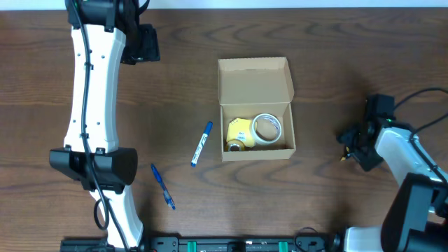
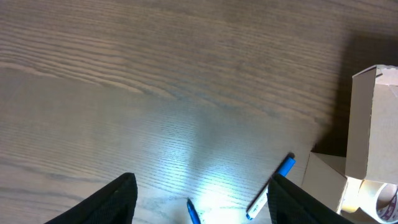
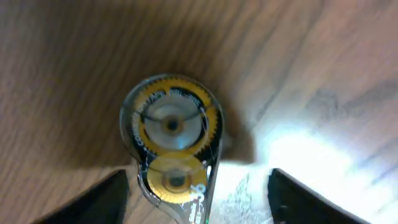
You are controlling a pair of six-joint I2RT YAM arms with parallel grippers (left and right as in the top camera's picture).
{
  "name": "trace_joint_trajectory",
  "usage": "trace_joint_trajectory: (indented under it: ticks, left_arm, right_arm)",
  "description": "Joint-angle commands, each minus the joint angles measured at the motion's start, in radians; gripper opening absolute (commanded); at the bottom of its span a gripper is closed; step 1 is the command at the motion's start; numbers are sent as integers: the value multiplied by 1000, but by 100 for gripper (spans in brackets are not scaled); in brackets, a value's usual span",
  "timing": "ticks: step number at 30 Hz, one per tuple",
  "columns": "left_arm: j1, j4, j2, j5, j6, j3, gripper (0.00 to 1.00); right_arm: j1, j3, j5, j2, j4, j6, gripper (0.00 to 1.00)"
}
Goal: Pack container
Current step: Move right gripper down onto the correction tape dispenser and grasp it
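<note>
The tan cardboard container (image 1: 255, 84) stands open at the table's middle, its flap lid tilted back at the far side. A yellow block (image 1: 239, 134) and a white tape roll (image 1: 267, 129) lie in it. The container also shows at the right edge of the left wrist view (image 2: 370, 124). My left gripper (image 1: 143, 43) is open and empty at the far left, above bare wood (image 2: 204, 180). My right gripper (image 1: 352, 140) is open to the right of the container. A clear correction-tape dispenser with yellow gears (image 3: 174, 140) lies between its fingers (image 3: 198, 177), near the left finger, not gripped.
A blue-and-white marker (image 1: 201, 144) lies left of the container and shows in the left wrist view (image 2: 273, 186). A blue pen (image 1: 163, 187) lies nearer the front left, its tip in the left wrist view (image 2: 194, 213). The left arm's white links run along the left side.
</note>
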Motion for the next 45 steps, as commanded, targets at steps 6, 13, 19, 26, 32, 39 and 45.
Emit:
trace_joint_trajectory:
  ticks: [6,13,19,26,32,39,45]
  left_arm:
    - [3,-17,-11,0,11,23,68]
    - [3,-17,-11,0,11,23,68]
    - [3,-17,-11,0,11,23,68]
    - [3,-23,-11,0,11,23,68]
    - [3,-24,-11,0,11,23,68]
    - [3,-24,-11,0,11,23,68]
    - [3,-27,-11,0,11,23,68]
  right_arm:
    - [-19,-7,-10,9,16,-46,41]
    - [-19,-7,-10,9,19,-73,71]
    - [-19,-7,-14,9,23,-154,69]
    - [-24,-8,-11,9,27,-202,67]
    - [-71,-20,-19,9,35,-203,68]
    - [-76,-30,-37,9,50,-224,51]
    - [-76,-30,-37,21,52,-225,43]
